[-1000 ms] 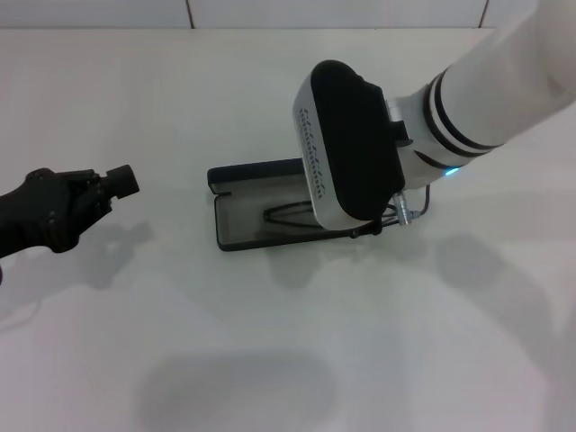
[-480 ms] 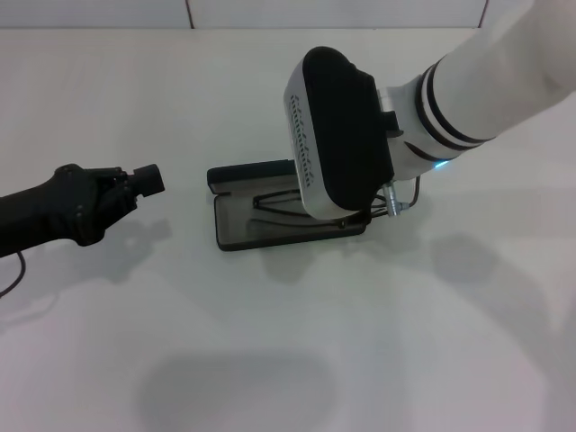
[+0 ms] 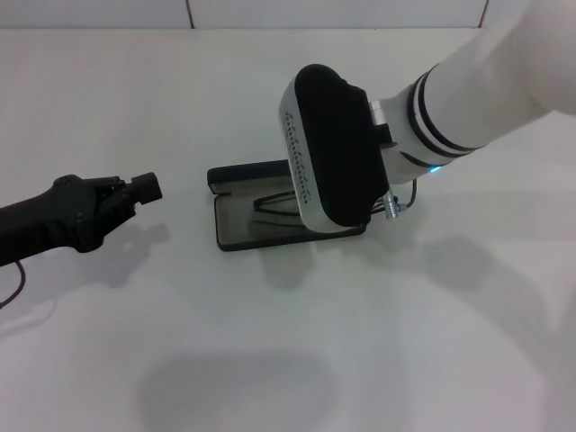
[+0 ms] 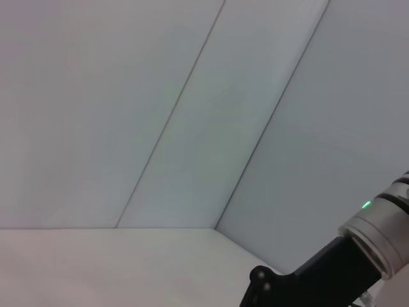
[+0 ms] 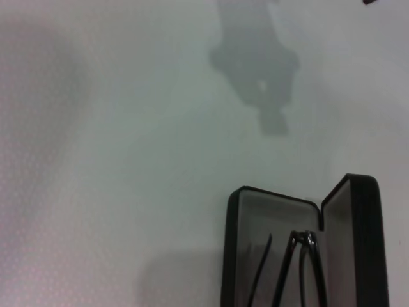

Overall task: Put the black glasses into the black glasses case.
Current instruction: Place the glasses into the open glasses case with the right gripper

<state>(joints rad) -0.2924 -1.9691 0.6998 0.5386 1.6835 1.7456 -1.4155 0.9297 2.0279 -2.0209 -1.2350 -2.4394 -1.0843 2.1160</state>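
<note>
The right gripper point(image 3: 355, 220) is hanging over the right end of the black glasses case point(image 3: 243, 202), but its wrist housing is hiding the fingertips from the head camera and its own wrist camera is showing none of them, so I cannot tell whether the jaws are spread or pinching anything. The left gripper point(image 3: 144, 187) is hovering off to the left, well apart from the case, and its jaws are shut.

The black glasses point(image 5: 297, 268) are at the open case, temple arms stretching over the grey lining, with the lid point(image 5: 358, 243) standing up at the hinge. Whether the frame is fully settled or still held is hidden.

Judging from this, the placing is looking nearly done: what seems left is lowering and releasing the glasses, if they are gripped, and clearing the arm away.
</note>
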